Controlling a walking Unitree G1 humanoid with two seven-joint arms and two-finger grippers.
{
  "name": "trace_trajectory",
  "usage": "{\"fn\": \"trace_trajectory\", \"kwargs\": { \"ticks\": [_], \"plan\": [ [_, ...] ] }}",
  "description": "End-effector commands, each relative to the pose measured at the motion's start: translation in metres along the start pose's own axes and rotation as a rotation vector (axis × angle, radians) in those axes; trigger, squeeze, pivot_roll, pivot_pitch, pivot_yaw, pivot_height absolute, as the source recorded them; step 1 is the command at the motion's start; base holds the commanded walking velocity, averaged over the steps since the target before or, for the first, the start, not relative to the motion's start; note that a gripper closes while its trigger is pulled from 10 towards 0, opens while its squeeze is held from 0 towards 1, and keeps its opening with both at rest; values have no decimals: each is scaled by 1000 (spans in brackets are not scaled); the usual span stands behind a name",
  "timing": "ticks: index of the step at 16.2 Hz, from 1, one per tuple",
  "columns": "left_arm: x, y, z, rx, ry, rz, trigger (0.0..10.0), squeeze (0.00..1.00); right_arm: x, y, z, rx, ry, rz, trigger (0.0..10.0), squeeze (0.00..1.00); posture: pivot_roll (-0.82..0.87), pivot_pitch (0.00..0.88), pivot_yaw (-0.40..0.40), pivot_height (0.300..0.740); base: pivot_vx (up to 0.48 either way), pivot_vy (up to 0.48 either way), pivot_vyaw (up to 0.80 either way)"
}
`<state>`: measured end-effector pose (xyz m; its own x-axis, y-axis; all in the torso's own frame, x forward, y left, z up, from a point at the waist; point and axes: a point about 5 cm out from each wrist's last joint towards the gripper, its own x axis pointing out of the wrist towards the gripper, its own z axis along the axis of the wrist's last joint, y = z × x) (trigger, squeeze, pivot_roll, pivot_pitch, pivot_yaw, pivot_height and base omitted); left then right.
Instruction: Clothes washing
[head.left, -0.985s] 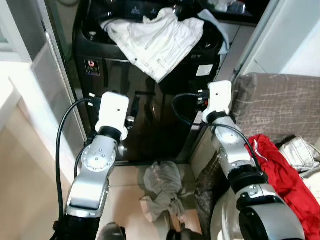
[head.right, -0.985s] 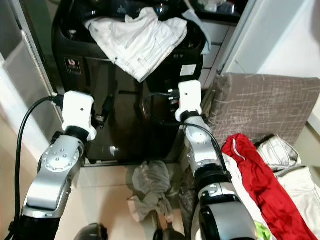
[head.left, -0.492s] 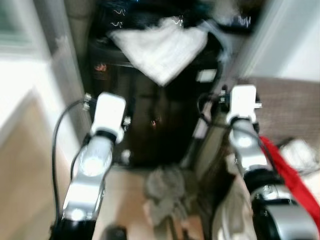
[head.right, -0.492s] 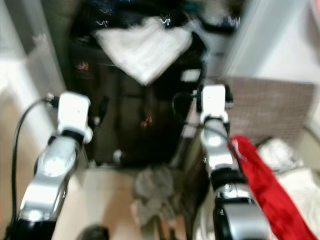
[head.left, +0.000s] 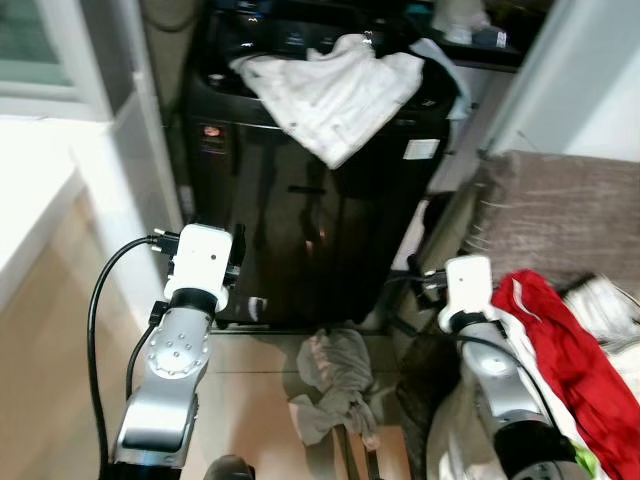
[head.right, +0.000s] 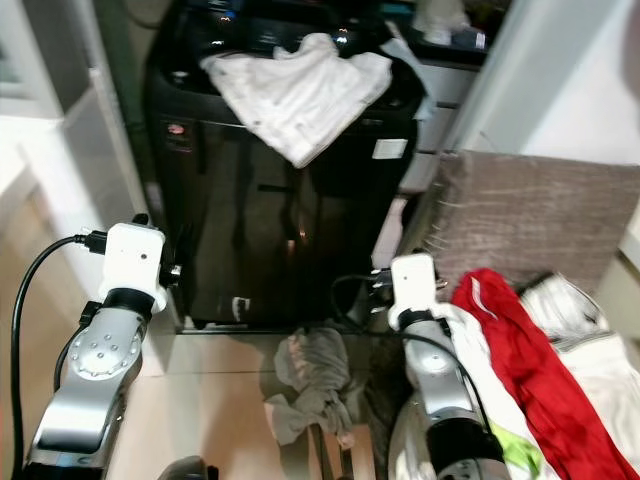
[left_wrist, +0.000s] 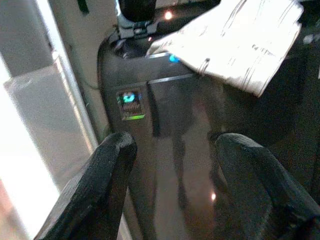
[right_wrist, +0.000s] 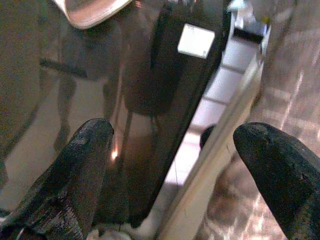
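A black top-loading washing machine (head.left: 320, 200) stands ahead of me. A white striped garment (head.left: 335, 90) hangs out of its open top and down the front panel. On the floor at the machine's foot lies a crumpled grey garment (head.left: 335, 385). My left arm (head.left: 203, 262) reaches toward the machine's lower left corner, and my left gripper (left_wrist: 172, 175) is open with nothing in it. My right arm (head.left: 466, 288) is low, by the machine's right side. My right gripper (right_wrist: 175, 150) is open and empty, facing the glossy front panel (right_wrist: 100, 115).
A brown cushioned seat (head.left: 560, 210) stands to the right of the machine. A pile of clothes with a red garment (head.left: 560, 350) lies at the lower right. A white wall and frame (head.left: 90, 200) close off the left side. Tiled floor (head.left: 250, 370) lies below.
Both arms have dropped lower in the view, the right one more, now down beside the seat. The view blurred while the camera moved and has steadied again.
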<state>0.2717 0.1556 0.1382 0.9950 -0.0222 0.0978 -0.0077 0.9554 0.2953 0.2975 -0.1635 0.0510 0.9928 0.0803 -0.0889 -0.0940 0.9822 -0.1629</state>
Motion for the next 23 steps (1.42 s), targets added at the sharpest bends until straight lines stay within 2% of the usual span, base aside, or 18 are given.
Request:
{"fn": "trace_trajectory", "kwargs": {
  "ticks": [1, 2, 4, 5, 7, 9, 11, 13, 21, 23],
  "plan": [
    [2, -4, 5, 10, -25, -2, 10000, 0, 9, 0, 14, -16, -52, 4, 10000, 0, 133, 4, -95, 736, 0, 0, 0],
    [4, -2, 10, 7, -60, 6, 10000, 0, 15, 6, 25, 5, -86, 35, 10000, 0, 129, 7, -91, 736, 0, 0, 0],
    [8, 6, 27, 17, -134, 49, 10000, 0, 31, 15, 63, 35, -221, 85, 10000, 0, 131, 15, -82, 736, 396, 270, 0],
    [9, 6, 31, 22, -150, 52, 10000, 0, 35, 17, 75, 33, -263, 89, 10000, 0, 131, 15, -82, 736, 401, 266, 0],
    [11, 4, 49, 65, -234, 41, 10000, 0, 46, 23, 124, 8, -449, 93, 10000, 0, 137, 19, -81, 736, 437, 0, 0],
    [11, 6, 67, 106, -335, 53, 10000, 0, 47, 23, 156, -15, -594, 74, 10000, 0, 137, 19, -81, 736, 446, 0, 0],
    [11, 8, 82, 141, -414, 51, 10000, 0, 48, 21, 169, 3, -637, 53, 10000, 0, 146, 23, -86, 736, 446, 0, 0],
    [14, 6, 92, 140, -445, 20, 10000, 0, 49, 22, 167, 14, -627, 48, 10000, 0, 146, 27, -85, 736, 454, 0, 0],
    [14, 2, 94, 145, -433, -21, 10000, 0, 50, 25, 157, 53, -572, 50, 10000, 0, 144, 36, -78, 736, 469, 0, 0],
    [14, 3, 93, 141, -425, -20, 10000, 0, 53, 30, 158, 139, -524, 78, 10000, 0, 147, 39, -76, 736, 469, 0, 0]
  ]
}}
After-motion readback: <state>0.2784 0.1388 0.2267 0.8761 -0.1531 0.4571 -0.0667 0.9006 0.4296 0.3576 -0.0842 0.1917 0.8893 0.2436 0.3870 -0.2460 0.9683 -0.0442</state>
